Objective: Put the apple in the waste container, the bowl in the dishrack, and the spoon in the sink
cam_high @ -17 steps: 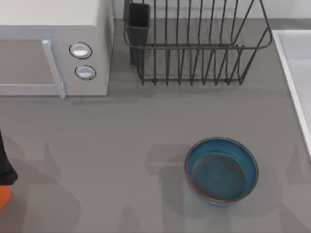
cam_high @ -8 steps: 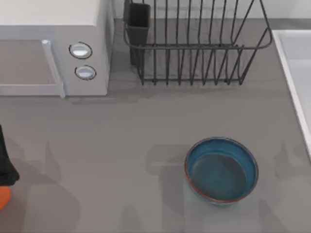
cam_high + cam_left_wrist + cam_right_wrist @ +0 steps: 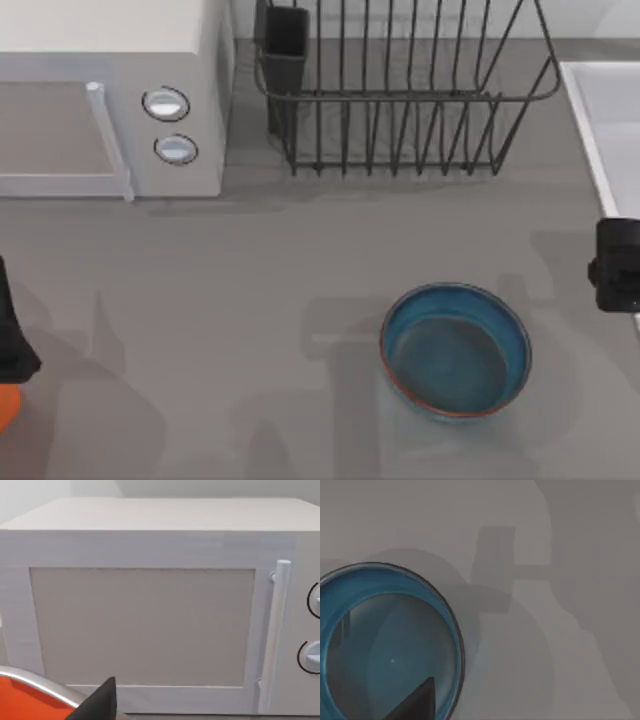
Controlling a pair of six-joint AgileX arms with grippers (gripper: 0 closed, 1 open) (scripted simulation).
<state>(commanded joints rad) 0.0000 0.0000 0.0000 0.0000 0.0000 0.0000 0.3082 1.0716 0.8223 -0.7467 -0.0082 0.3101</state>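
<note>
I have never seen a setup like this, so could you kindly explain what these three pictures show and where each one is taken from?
This is a rendered simulation of two AgileX robot arms working at a grey table. The top view looks down at a slant. On the table stand a white microwave with two round knobs, a dark wire dishrack and a blue bowl; the pale sink runs along the right edge. The left arm sits at the table's left edge beside something orange, and the right arm is at the right edge near the sink. The other two pictures come from cameras on the arms' wrists: the left wrist view faces the microwave door, the right wrist view looks down onto the bowl. I see nothing held.
</note>
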